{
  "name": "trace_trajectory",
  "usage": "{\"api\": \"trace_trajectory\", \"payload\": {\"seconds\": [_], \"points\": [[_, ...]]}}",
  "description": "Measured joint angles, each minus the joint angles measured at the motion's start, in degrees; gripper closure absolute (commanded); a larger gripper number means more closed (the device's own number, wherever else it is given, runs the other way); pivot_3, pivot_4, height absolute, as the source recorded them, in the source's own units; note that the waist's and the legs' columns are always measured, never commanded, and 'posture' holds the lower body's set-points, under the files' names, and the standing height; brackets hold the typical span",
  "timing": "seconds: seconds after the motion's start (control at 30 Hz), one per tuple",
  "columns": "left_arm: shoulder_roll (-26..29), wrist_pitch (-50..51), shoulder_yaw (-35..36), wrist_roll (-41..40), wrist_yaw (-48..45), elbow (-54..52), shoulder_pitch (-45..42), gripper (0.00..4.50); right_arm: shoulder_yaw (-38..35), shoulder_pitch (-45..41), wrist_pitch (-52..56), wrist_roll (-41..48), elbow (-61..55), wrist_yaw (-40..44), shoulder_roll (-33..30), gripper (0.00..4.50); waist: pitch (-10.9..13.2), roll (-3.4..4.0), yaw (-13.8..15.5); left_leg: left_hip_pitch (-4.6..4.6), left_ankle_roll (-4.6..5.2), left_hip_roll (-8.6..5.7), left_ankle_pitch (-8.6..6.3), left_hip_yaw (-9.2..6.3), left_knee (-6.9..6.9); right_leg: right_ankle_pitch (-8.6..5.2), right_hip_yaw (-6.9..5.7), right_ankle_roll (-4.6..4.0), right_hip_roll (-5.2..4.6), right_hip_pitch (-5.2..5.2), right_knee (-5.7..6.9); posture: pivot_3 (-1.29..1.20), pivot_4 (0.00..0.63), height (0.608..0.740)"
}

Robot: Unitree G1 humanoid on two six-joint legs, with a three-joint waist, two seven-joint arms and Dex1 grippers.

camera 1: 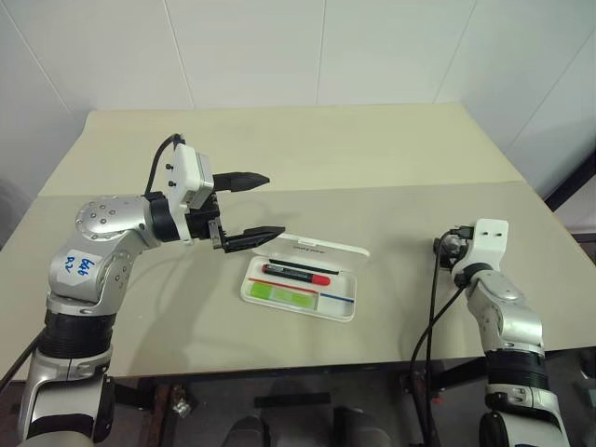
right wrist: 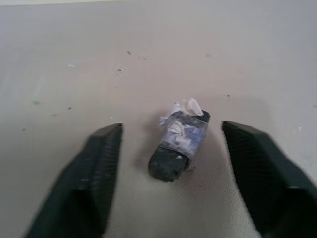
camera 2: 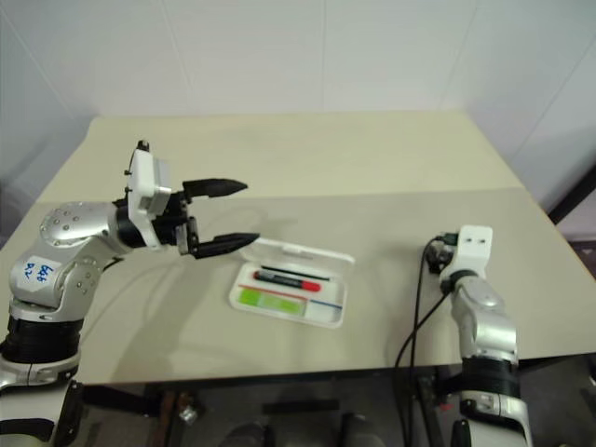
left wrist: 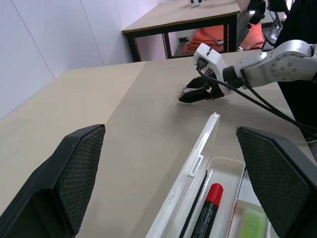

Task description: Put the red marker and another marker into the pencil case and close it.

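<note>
Left eye view has the pencil case lying open near the middle of the tan table, its lid folded back on the far side. Inside the tray, the red marker lies lengthwise along the far part, red end toward the robot's right. The lime-green highlighter lies in the near part, parallel to the marker, and a thin red-and-blue stripe runs beside it toward the right.

Above the case's left end hangs the left gripper, pointing to the right, its two black fingers spread wide with nothing between them. One finger sits above the other, and the lower fingertip is over the lid's left corner.

Well apart, near the table's right edge, the right gripper is low over the tabletop. Its fingers stand partly apart on either side of a small dark block with torn pale paper stuck on it, touching neither side of it.
</note>
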Motion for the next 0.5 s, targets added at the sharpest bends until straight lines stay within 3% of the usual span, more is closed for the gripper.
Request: {"api": "trace_trajectory", "payload": {"seconds": [0.17,0.2,0.5], "points": [[0.0,0.0,0.0,0.0,-0.3,0.0,0.0,0.0,-0.8,-1.3,0.8,1.7,0.0,-0.8,1.3,3.95,0.0,0.0,-0.1,0.01,0.01,0.01,0.0,0.01,-0.01,0.0,0.01,0.01,0.01,0.0,0.0,0.0,0.15,0.74],[0.0,0.0,0.0,0.0,-0.3,0.0,0.0,0.0,-1.1,-1.5,1.1,2.1,0.0,-0.9,1.4,4.15,0.0,0.0,-0.1,0.01,0.01,0.01,0.0,0.0,-0.01,0.0,0.01,0.01,0.02,0.0,0.0,0.0,0.15,0.74],[0.0,-0.3,0.0,0.0,-0.9,0.0,0.1,0.0,-1.6,-5.0,0.2,3.5,0.1,0.7,1.5,4.15,0.0,0.02,-0.2,0.01,0.01,0.01,0.0,0.01,-0.01,0.0,0.03,0.01,0.03,-0.01,0.0,0.0,0.15,0.74]]}}
